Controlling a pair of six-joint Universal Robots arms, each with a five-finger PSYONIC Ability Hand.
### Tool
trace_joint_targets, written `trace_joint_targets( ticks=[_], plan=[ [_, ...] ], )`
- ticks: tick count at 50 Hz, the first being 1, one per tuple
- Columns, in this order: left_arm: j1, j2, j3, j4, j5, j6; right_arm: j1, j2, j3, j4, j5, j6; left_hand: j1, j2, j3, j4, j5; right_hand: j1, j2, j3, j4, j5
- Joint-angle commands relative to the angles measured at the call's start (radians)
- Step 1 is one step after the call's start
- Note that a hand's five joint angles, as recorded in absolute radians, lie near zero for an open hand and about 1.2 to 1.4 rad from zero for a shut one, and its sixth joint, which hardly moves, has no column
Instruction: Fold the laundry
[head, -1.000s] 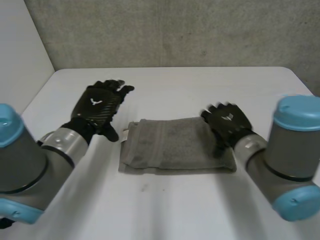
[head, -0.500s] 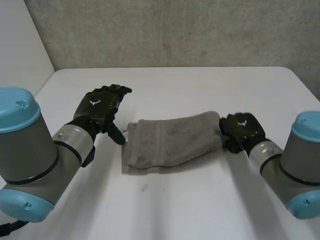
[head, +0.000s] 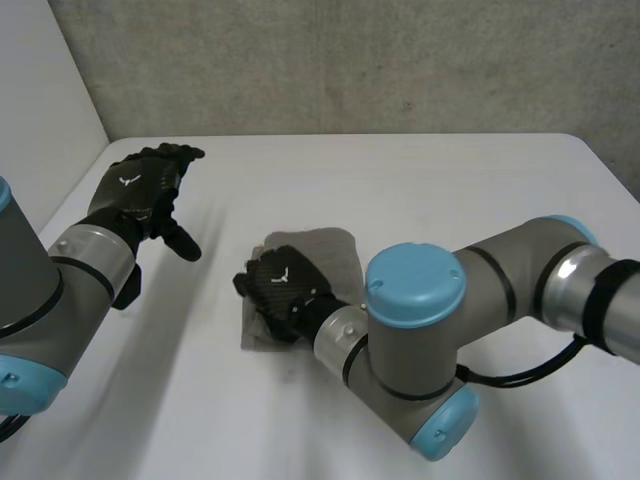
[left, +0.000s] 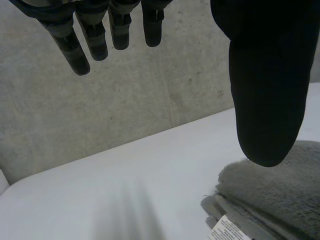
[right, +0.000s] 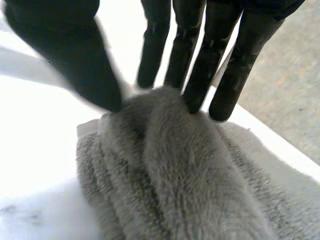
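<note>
Bench white, bare concrete wall behind. Grey towel lies mid-bench. My right hand sits over the towel's left end, fingers straight, pinching a raised fold against the thumb. Left hand hovers well apart from the towel, fingers straight and spread, holding nothing. Half a second ago the right hand held the towel's right end; it has carried that end across, so the towel looks much shorter. Left hand has drawn back leftward.

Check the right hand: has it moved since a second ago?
Yes. The right hand has crossed from the towel's right end to its left end, toward the table's left side.
</note>
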Motion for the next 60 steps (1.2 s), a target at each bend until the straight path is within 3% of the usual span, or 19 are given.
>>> trace_joint_targets(
  ticks=[1,5,13,20,27,33,40,48,54,60],
  plan=[
    [0.000,-0.020,0.001,0.006,0.003,0.000,-0.018,-0.083,0.006,0.015,0.087,0.033,-0.002,0.010,0.009,0.007,-0.032,-0.504,-0.665,-0.675,-0.698,-0.696],
    [-0.019,-0.053,0.010,0.020,0.006,-0.002,-0.048,-0.195,0.049,0.015,0.172,0.120,-0.002,0.010,0.009,0.007,-0.032,-0.504,-0.665,-0.675,-0.698,-0.696],
    [-0.112,-0.145,0.113,0.023,0.009,-0.060,-0.220,-0.275,0.098,0.043,0.178,0.275,0.013,0.025,0.025,0.022,-0.016,-0.504,-0.665,-0.675,-0.698,-0.696],
    [-0.204,-0.312,0.275,-0.032,0.067,-0.089,-0.285,-0.253,0.088,0.127,0.176,0.280,0.019,0.031,0.031,0.028,-0.010,-0.504,-0.665,-0.675,-0.698,-0.696],
    [-0.215,-0.445,0.369,-0.092,0.076,-0.088,-0.296,-0.189,0.072,0.150,0.169,0.277,0.019,0.031,0.031,0.028,-0.010,-0.504,-0.665,-0.675,-0.698,-0.696],
    [-0.201,-0.517,0.389,-0.123,0.073,-0.076,-0.273,-0.116,0.026,0.170,0.108,0.277,0.019,0.031,0.031,0.028,-0.010,-0.504,-0.665,-0.675,-0.698,-0.696],
    [-0.155,-0.511,0.322,-0.141,0.052,-0.030,-0.222,-0.001,-0.061,0.204,0.054,0.253,0.016,0.028,0.028,0.025,-0.013,-0.504,-0.665,-0.675,-0.698,-0.696],
    [-0.120,-0.448,0.242,-0.144,0.040,0.087,-0.176,0.084,-0.141,0.241,0.081,0.136,0.005,0.016,0.016,0.013,-0.025,-0.504,-0.665,-0.675,-0.698,-0.696],
    [-0.120,-0.350,0.193,-0.140,0.040,0.099,-0.176,0.050,-0.153,0.244,0.121,0.116,0.002,0.014,0.013,0.010,-0.028,-0.504,-0.665,-0.675,-0.698,-0.696],
    [-0.125,-0.220,0.197,-0.146,0.043,0.096,-0.199,-0.107,-0.136,0.244,0.136,0.117,0.005,0.016,0.016,0.013,-0.025,-0.504,-0.665,-0.675,-0.698,-0.696]
  ],
)
